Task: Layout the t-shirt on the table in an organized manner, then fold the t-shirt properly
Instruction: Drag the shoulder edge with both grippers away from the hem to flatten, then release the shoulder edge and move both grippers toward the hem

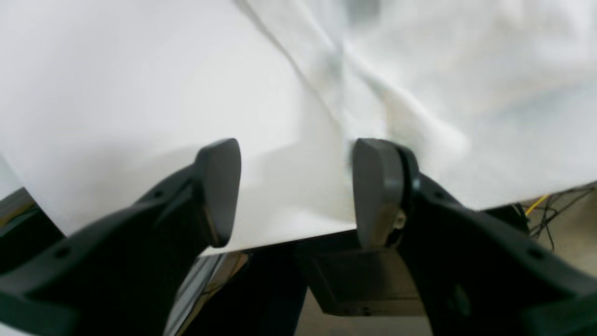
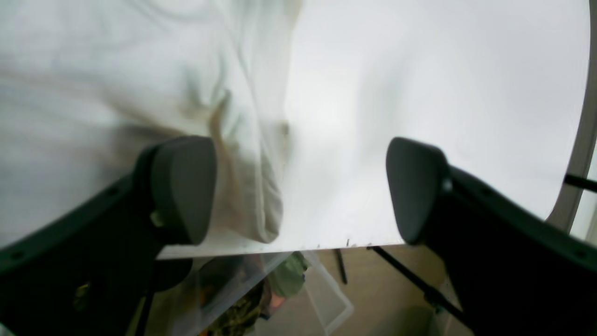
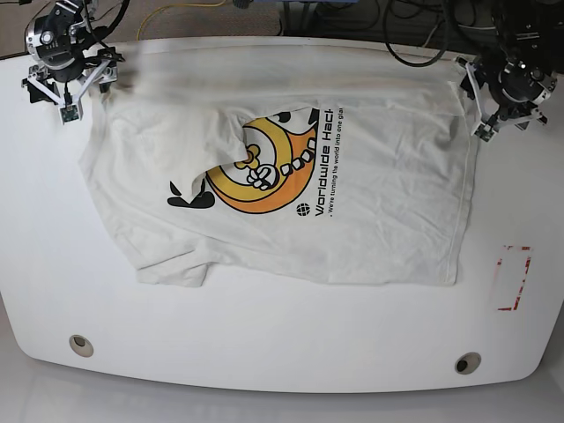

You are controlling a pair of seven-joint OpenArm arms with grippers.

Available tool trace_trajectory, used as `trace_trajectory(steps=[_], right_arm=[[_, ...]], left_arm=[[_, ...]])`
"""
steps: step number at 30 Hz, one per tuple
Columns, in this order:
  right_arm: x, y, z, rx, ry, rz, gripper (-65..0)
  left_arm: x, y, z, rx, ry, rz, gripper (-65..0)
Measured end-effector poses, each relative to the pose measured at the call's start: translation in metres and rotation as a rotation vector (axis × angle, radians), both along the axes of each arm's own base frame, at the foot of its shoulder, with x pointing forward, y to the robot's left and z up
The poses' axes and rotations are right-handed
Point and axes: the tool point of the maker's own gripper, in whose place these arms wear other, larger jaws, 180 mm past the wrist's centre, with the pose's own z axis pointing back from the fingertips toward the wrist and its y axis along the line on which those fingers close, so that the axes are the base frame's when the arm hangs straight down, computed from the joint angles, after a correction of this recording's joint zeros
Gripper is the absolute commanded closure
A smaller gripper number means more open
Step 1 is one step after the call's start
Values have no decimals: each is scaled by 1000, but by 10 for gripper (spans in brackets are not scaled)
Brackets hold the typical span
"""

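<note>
Both claws spread: left claw (image 1: pixel 296 191), right claw (image 2: pixel 301 189) above t-shirt (image 3: pixel 352 176) corners.

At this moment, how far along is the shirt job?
Early on: the t-shirt lies spread, graphic up, on the table. One sleeve is flipped over the print. In hand: nothing; the left gripper and right gripper are open at the far corners. Left: smoothing and all folding.

T-shirt (image 3: pixel 352 176) graphic partly hidden under folded cloth — lettering too small; wrist views blurred.
</note>
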Motion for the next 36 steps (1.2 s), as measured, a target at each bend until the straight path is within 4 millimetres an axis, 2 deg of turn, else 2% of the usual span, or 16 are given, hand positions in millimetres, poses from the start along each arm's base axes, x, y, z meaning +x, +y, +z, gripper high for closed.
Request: trace_trajectory(steps=[5,12,16,20,25,31,36], right_arm=[[9,-2,4,-6,-19,-4,-545],[43,1,18,0,-111,3,-545],[53,-1,22,1,-112,-14,-545],[63,-7,29,-26,-103,-15,-545],[94,2,33,-17,-132,50,-545],[128,11,29,42,-163,66,-545],[160,3,33,62,-184,61,-545]], left_arm=[[9,-4,3,-24,-23,3,-360],[32,-22,17,-120,-105,-22,-360],[36,-20,21,-119,-81,-2,-360],[54,-13,38,-144,-149,33,-360],[74,4,60,-131,-232,89,-360],[119,3,98,-149,-381,81,-360],[151,-2,124,-187,-479,83,-360]])
